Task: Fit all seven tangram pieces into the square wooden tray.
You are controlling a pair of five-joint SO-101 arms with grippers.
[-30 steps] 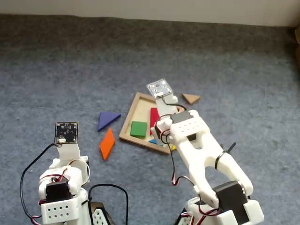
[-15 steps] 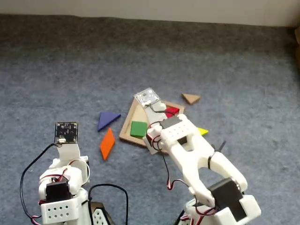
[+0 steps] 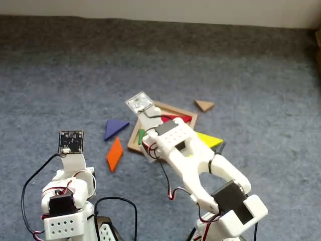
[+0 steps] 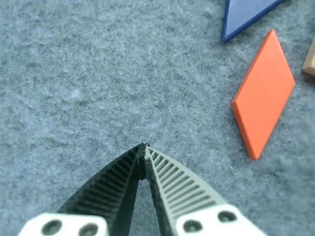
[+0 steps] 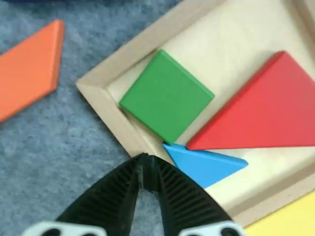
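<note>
The square wooden tray (image 5: 106, 105) holds a green square (image 5: 166, 96), a red triangle (image 5: 263, 118) and a light blue triangle (image 5: 204, 164). My right gripper (image 5: 145, 160) is shut and empty, its tip over the tray's rim beside the green square and the light blue triangle. In the high view the right arm lies across the tray (image 3: 175, 108), with the green square (image 3: 142, 135) and red triangle (image 3: 180, 119) partly hidden. On the carpet lie an orange parallelogram (image 3: 115, 153), a dark blue triangle (image 3: 115, 128), a yellow triangle (image 3: 208, 139) and a tan triangle (image 3: 204, 105). My left gripper (image 4: 142, 147) is shut and empty over carpet, short of the orange parallelogram (image 4: 264, 96).
Grey carpet covers the whole work area. The dark blue triangle (image 4: 243, 12) and a corner of the tray (image 4: 310, 61) lie beyond the orange piece in the left wrist view. A pale wall edge runs along the far side.
The right arm has swung left across the tray, uncovering more of the yellow triangle. The left arm has kept still.
</note>
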